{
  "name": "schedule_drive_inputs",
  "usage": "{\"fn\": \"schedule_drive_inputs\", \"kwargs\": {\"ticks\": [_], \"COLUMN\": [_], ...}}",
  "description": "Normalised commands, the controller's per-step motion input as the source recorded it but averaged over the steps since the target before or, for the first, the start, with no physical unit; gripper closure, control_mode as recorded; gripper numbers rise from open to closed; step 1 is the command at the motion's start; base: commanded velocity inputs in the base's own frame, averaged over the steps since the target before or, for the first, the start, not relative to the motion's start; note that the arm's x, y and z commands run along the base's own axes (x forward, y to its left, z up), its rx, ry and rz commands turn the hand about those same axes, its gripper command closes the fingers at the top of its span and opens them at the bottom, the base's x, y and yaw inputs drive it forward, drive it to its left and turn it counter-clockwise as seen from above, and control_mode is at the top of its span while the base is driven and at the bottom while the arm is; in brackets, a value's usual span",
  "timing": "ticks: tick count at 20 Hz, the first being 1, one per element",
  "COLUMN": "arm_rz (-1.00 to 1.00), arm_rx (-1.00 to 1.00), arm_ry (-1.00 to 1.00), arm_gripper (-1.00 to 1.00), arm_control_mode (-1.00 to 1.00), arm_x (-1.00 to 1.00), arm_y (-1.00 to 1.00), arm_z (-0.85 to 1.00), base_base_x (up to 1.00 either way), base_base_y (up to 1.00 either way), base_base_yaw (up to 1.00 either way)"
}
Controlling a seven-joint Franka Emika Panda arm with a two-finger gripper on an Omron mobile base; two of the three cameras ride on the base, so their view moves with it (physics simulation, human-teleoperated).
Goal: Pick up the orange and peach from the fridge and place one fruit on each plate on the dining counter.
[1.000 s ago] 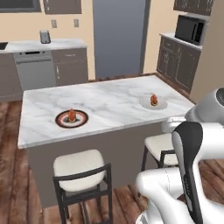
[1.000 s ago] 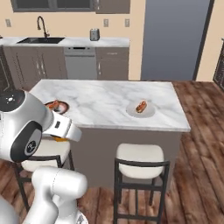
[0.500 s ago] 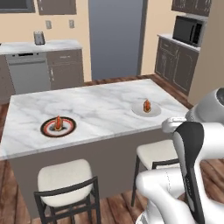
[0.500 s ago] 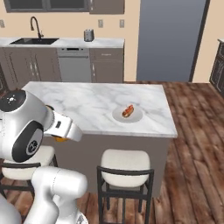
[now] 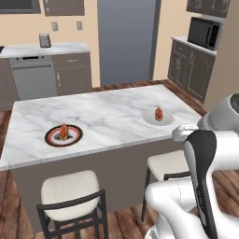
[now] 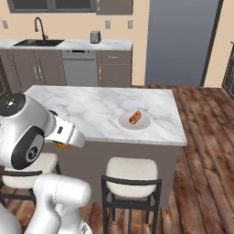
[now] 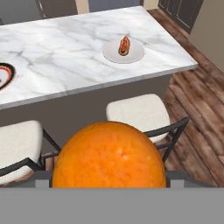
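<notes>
Bright orange ball-shaped fruit held close against the hand camera, at the bottom centre of the hand view, above the floor in front of the stools and short of the bench edge. Gripper pinching the orange; finger tips hidden behind the fruit. A sliver of the orange also visible under the white arm in the right base view.

Beyond the fruit: large rectangular island bench with white grey-veined marble top and grey base. Plain white round plate near the right front edge of the bench, carrying a small reddish-orange item; looks like a hot dog in a bun, not the peach. Same plate at upper centre of the hand view, same plate in the right base view. Dark-rimmed plate with red-orange ring near the left front of the bench, well apart from the white plate, also carrying a small reddish item.

Two white-cushioned stools with dark frames at the near side of the bench. Tall grey fridge closed, against the far wall.
</notes>
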Motion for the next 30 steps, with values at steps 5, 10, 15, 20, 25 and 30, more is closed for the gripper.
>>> {"fn": "schedule_drive_inputs", "kwargs": {"ticks": [5, 10, 15, 20, 25, 30], "arm_rz": [0.00, -0.02, -0.01, 0.00, 0.00, 0.00], "arm_rx": [0.00, 0.00, 0.00, 0.00, 0.00, 0.00], "arm_ry": [0.00, 0.00, 0.00, 0.04, 0.01, 0.00], "arm_gripper": [1.00, 1.00, 1.00, 1.00, 1.00, 1.00], "arm_control_mode": [-1.00, -1.00, -1.00, -1.00, -1.00, -1.00], "arm_x": [0.47, 0.92, 0.98, 0.96, 0.69, 0.52], "arm_y": [0.00, -0.03, -0.34, -0.51, -0.66, -0.55], "arm_z": [0.00, 0.00, 0.00, -0.05, -0.40, -0.44], "base_base_x": [0.09, 0.00, 0.00, 0.00, 0.00, 0.00], "base_base_y": [0.00, 0.00, 0.00, 0.00, 0.00, 0.00], "base_base_yaw": [0.01, 0.00, 0.00, 0.00, 0.00, 0.00]}}
